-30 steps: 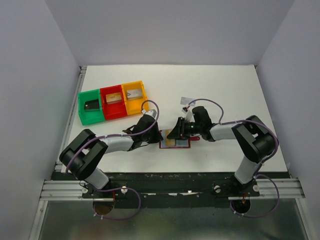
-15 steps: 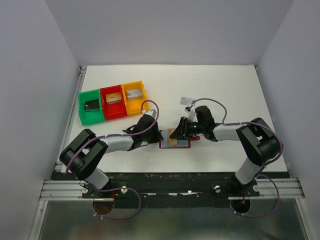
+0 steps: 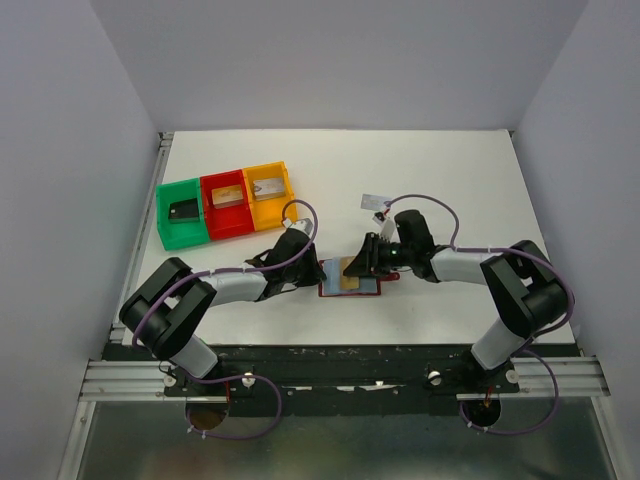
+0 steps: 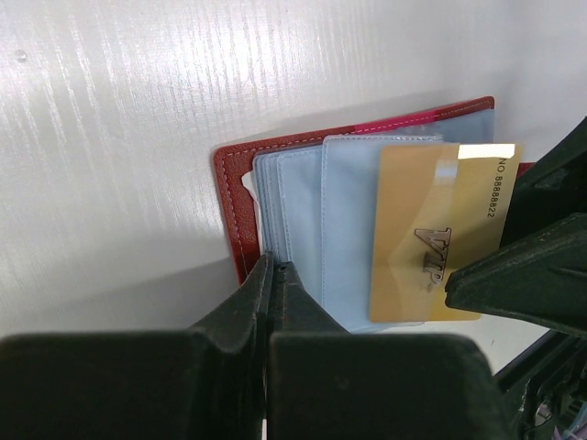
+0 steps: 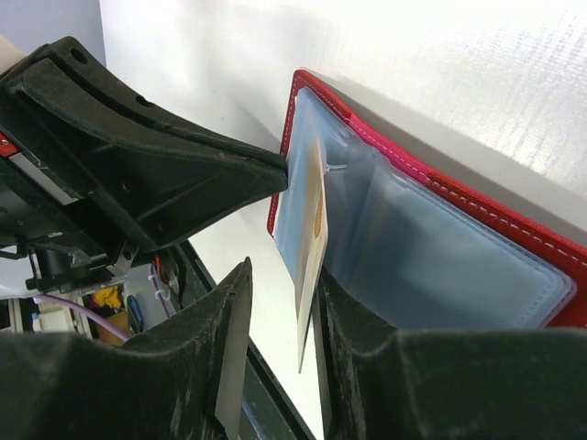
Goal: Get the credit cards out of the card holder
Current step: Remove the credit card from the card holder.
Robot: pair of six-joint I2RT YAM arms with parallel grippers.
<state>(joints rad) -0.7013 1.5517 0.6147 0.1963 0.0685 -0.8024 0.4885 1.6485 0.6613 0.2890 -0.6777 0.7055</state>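
The dark red card holder [image 3: 352, 288] lies open on the table between my arms, its light blue sleeves up [image 4: 234, 197] [image 5: 477, 206]. A gold-tan credit card [image 4: 440, 238] sticks partway out of a sleeve toward the right. My left gripper [image 3: 318, 270] [image 4: 272, 270] is shut, its tips pressing on the holder's left edge. My right gripper [image 3: 362, 262] [image 5: 282, 275] is open around the card [image 5: 315, 229]. The card leans against one finger, with a gap to the other. Other cards in the holder are hidden.
Green [image 3: 181, 232], red [image 3: 228, 222] and orange [image 3: 270, 212] bins stand in a row at the back left, each with a card inside. A small pale item [image 3: 376, 202] lies on the table behind my right arm. The table's front edge is close to the holder.
My right gripper has shifted a little to the right and the gold card shows farther out of the sleeve. My left arm has not moved.
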